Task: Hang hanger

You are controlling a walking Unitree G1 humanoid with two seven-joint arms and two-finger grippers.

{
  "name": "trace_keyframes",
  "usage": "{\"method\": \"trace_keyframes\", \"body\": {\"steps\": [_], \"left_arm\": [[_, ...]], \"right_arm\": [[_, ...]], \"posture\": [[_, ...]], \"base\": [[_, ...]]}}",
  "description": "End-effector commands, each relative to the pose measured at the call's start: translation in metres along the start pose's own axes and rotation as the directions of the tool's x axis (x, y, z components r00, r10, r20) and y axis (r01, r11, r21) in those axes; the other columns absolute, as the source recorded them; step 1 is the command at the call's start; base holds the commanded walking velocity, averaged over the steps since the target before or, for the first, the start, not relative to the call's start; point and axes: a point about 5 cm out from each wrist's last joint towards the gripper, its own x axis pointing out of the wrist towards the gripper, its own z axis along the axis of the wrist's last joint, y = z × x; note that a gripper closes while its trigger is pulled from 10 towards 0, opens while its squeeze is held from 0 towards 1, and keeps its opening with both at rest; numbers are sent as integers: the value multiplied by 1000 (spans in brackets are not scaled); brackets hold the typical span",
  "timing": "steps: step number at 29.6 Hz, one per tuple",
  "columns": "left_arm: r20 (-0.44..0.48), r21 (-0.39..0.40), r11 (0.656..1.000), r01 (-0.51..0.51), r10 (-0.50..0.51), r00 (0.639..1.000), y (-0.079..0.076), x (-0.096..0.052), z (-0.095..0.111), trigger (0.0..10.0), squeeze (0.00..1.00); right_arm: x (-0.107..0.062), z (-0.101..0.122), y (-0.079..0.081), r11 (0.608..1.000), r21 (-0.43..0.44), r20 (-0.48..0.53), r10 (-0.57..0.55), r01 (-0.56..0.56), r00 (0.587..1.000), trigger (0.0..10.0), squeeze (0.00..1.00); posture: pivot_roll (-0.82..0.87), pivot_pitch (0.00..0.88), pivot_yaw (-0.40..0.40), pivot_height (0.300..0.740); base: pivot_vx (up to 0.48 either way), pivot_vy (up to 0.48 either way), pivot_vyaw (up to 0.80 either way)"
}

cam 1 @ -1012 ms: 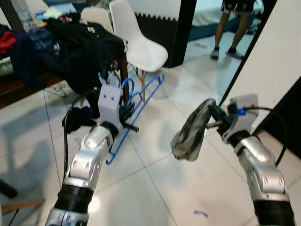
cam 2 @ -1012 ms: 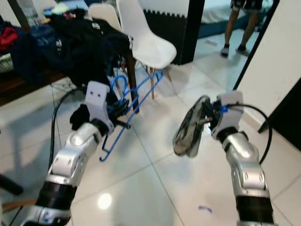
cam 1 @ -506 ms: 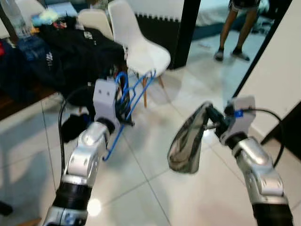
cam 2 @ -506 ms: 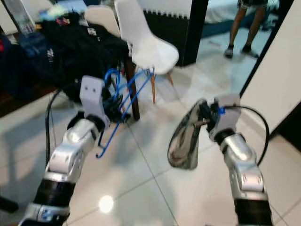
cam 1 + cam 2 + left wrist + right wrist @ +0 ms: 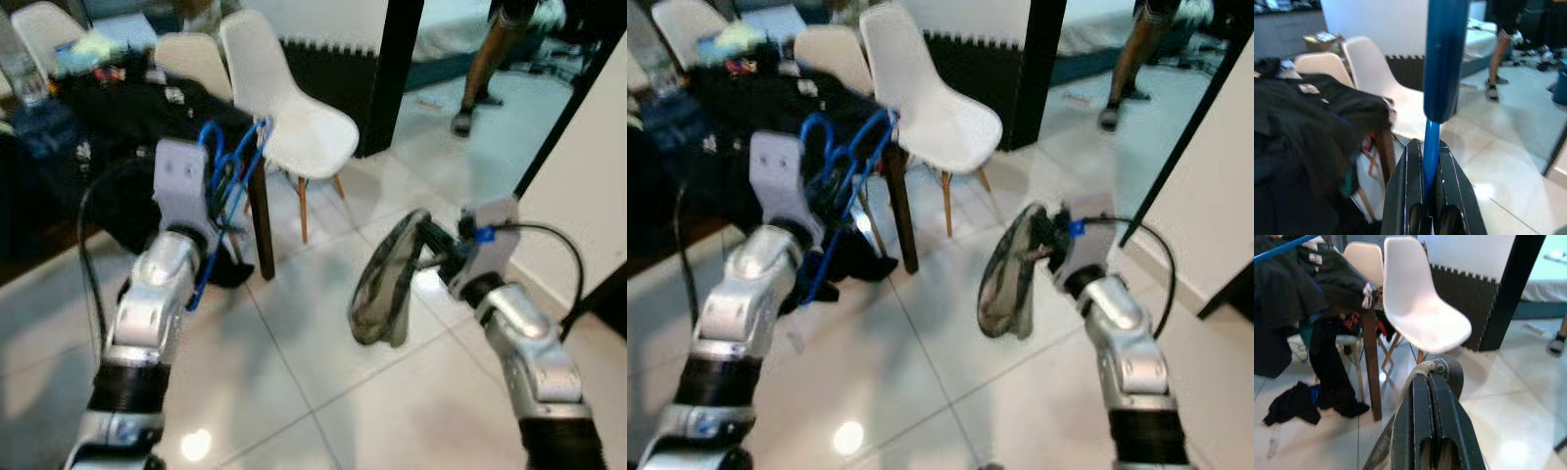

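- Our left gripper (image 5: 1426,215) has its 2 black fingers squeezed tight on a thin bar of the blue hanger (image 5: 227,162). We hold it up high, near the dark clothes (image 5: 127,93) piled on the table.
- Our right gripper (image 5: 1428,450) is pinched together on the edge of a soft grey cloth (image 5: 385,284). The cloth droops down from it over the white floor (image 5: 323,392).
- We think the blue hanger is light and stiff. It looks like thin plastic, so it may bend a little or snap if we bump it hard.
- The bar looks smooth, so it could slip or spin in our fingers. We should keep the squeeze firm.
- We think a good spot to hold is a straight bar, away from the hook. That leaves the hook free to catch on a rail.
- The grey cloth is floppy and light. It will swing when we move.
- A white chair (image 5: 289,108) stands just beside the table. A person's legs (image 5: 485,69) are far back.
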Motion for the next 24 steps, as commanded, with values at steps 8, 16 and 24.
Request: {"method": "trace_keyframes", "body": {"steps": [8, 16, 24], "left_arm": [[-13, 17, 999, -32, 32, 999, 4, -7, -5, 10000, 0], [-53, -11, 1000, 8, -8, 999, -14, -12, -17, 10000, 0], [-82, -6, 1000, 11, -12, 997, -16, -18, -26, 10000, 0]], "right_arm": [[1, 0, 10, 999, -3, -3, 38, -38, 999, 10000, 0], [3, 1, 9, 999, -15, -3, 30, -30, 1000, 10000, 0], [3, 0, 10, 1000, 5, -3, 26, -26, 1000, 10000, 0]], "posture": [[79, 134, -12, 740], [75, 132, -9, 740], [80, 131, -8, 740]], "base": [[480, 0, 800], [480, 0, 425], [480, 0, 0]]}}
